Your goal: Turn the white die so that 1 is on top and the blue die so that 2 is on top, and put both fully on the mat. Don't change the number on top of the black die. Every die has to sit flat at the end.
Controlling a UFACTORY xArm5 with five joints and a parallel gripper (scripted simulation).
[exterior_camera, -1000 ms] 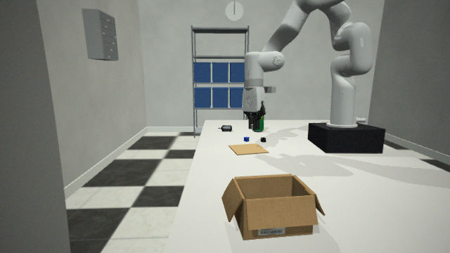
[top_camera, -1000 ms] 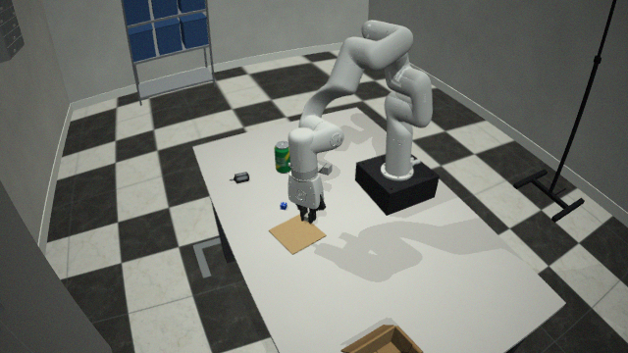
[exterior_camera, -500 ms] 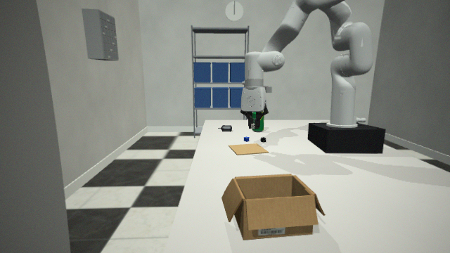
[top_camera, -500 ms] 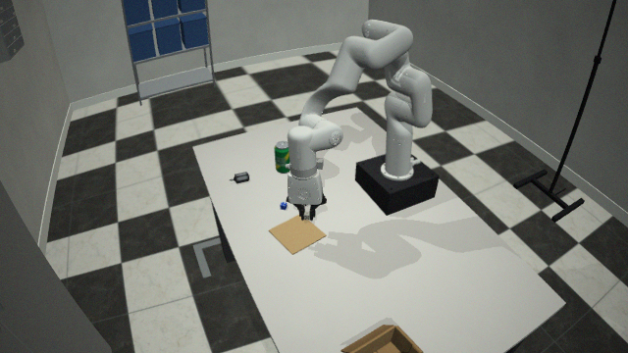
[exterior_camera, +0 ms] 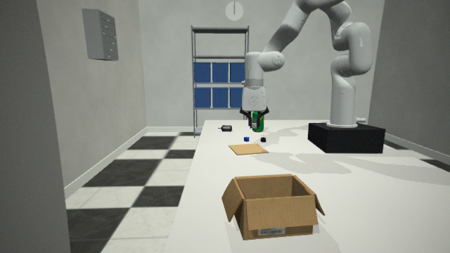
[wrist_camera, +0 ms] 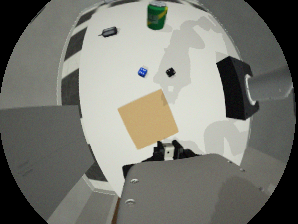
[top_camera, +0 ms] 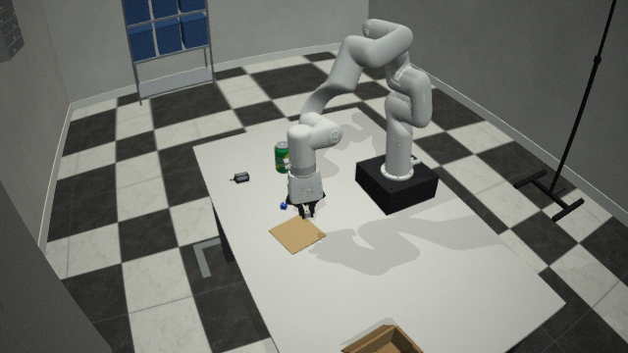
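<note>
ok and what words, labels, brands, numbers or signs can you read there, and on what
No text is legible enough to quote.
Box: a label with barcode stripes on its side; any print is too small to read.
Can: green with yellow marks; too blurred to read.
Clock: no numerals can be made out.
Arm: a round mark on a joint; too blurred to read.

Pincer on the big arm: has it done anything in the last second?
The pincer has swivelled about its upright axis, roughly on the spot, turning the white die it grips. Nothing was let go. The blue die, black die and mat stayed put.
</note>
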